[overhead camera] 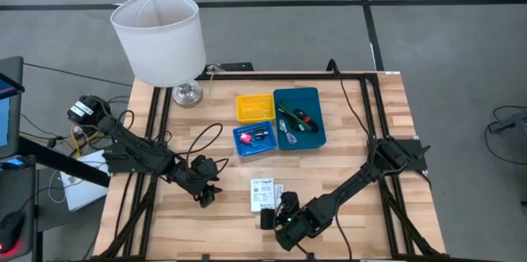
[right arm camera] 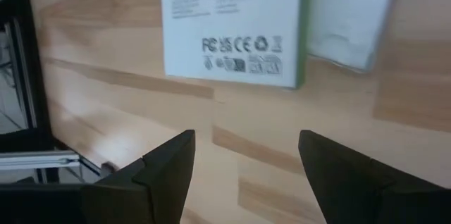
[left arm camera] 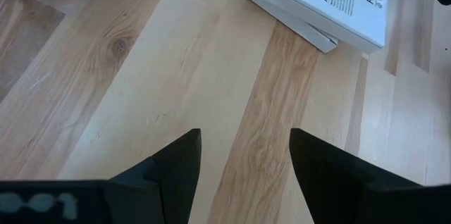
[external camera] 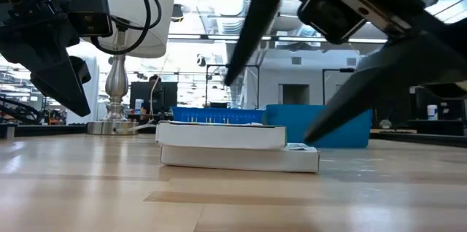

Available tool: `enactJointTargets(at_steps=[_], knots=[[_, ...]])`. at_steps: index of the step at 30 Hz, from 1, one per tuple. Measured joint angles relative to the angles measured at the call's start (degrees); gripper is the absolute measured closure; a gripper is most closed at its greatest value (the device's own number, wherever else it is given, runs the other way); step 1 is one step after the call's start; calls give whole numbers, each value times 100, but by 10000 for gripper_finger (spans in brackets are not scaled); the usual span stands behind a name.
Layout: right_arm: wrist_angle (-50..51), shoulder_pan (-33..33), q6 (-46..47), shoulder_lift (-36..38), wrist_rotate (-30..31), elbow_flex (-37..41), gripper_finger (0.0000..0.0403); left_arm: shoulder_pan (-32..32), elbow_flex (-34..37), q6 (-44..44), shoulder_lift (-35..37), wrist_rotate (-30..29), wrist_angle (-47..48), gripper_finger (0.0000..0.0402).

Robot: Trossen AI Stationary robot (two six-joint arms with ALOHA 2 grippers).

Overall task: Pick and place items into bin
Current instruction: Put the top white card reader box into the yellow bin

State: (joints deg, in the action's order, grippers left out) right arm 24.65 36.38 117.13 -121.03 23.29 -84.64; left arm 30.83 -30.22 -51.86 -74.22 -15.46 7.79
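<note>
This looks like a robotics lab or open workshop. The pale butcher-block wooden table [overhead camera: 247, 212] stands on a grey concrete floor [overhead camera: 445, 39] marked with dark lines. Beyond its far edge, dark computer monitors [external camera: 157, 93], exposed ceiling ducts [external camera: 219, 24] and strip lights show.

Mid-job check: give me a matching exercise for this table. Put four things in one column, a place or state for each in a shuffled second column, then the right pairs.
Things:
1. white packets
2. yellow tray
3. teal-blue tray
4. left pincer

Places or states:
A. holds black stick-like pieces and a thin cable
B. open over bare wood, left of the packets
C. stacked on the table, just ahead of the right pincer
D. empty, between lamp base and the biggest tray

Pairs: 1-C, 2-D, 3-A, 4-B
</note>
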Motion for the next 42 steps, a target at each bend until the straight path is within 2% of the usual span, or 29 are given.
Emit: enactJointTargets(at_steps=[9, 14, 18, 22, 25, 33, 36, 42], knots=[[-127, -93, -67, 9, 59, -4, 153, 2, 0, -39, 0, 2, 2, 197], [-1065, -34, -633, 9, -25, -9, 153, 35, 0, -41, 0, 22, 2, 197], [-2305, 52, -1524, 11, -99, -11, 153, 114, 0, -42, 0, 20, 2, 197], [-3747, 57, -2935, 42, -113, -13, 154, 180, 0, -35, 0, 17, 4, 197], [-4365, -10, -3982, 250, -87, -25, 157, 204, 0, -29, 0, 0, 4, 197], [-4050, -327, -7035, 1669, 254, -32, 193, 205, 0, -36, 0, -7, 19, 197], [-3441, -341, -8178, 2404, 256, -37, 212, 205, 0, -87, 0, -19, 25, 197], [-2260, -218, -9292, 3918, 87, -33, 248, 205, 0, -264, 0, -24, 42, 197]])
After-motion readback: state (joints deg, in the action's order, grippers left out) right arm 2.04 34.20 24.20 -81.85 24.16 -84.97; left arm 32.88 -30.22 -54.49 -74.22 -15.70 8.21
